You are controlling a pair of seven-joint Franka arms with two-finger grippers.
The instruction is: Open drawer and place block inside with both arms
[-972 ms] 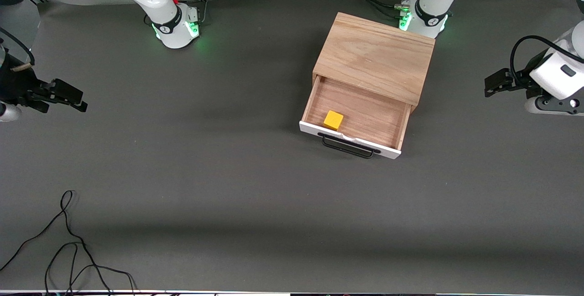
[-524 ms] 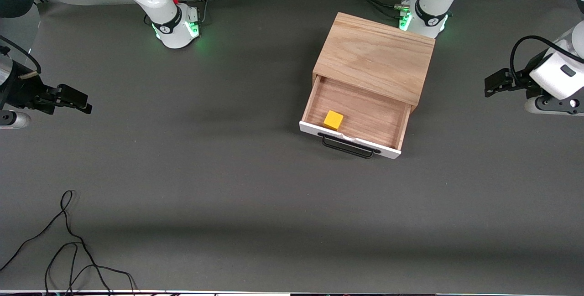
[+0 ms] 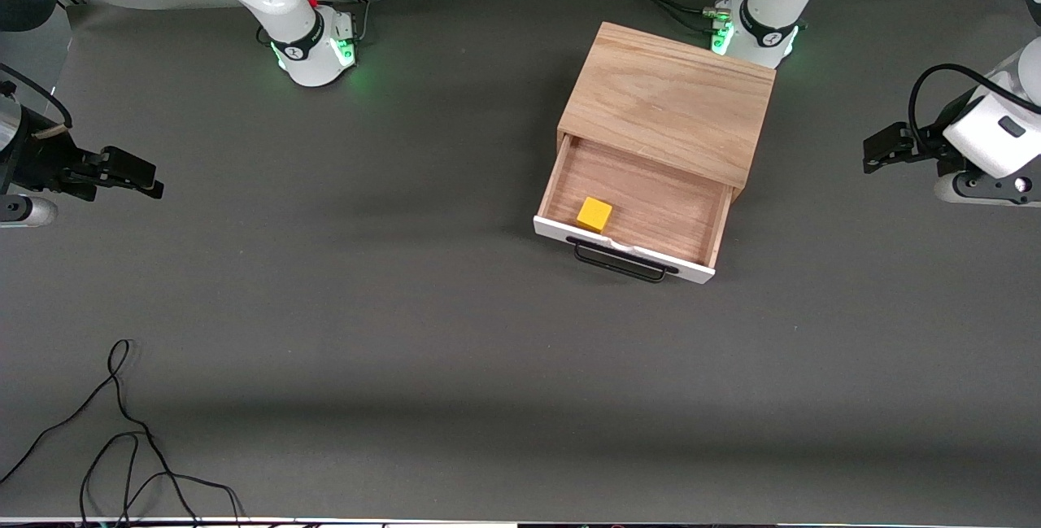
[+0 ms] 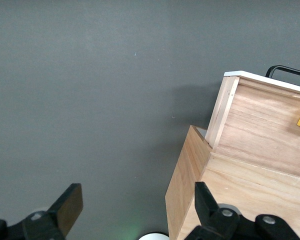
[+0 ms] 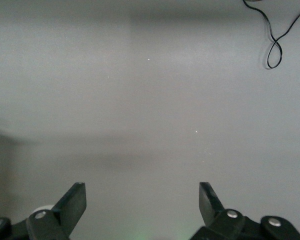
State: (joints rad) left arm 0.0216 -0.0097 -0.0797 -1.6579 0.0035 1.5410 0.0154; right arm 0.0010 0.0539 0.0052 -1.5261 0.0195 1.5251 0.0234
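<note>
Dark grey tabletop [image 3: 423, 308]: drawer [image 3: 634, 207] open, block [image 3: 594, 214] inside. Left pincer [image 3: 874, 152] and right pincer [image 3: 150, 184] both spread empty, well apart from drawer.

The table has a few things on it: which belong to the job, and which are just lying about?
Part of the job:
- drawer, pulled open from its wooden box
- yellow block, lying inside the drawer
- left tool, open, waiting at its end of the table
- right tool, open, waiting at its end

Just lying about:
- loose black cable, nearer the front camera, toward the right arm's end
</note>
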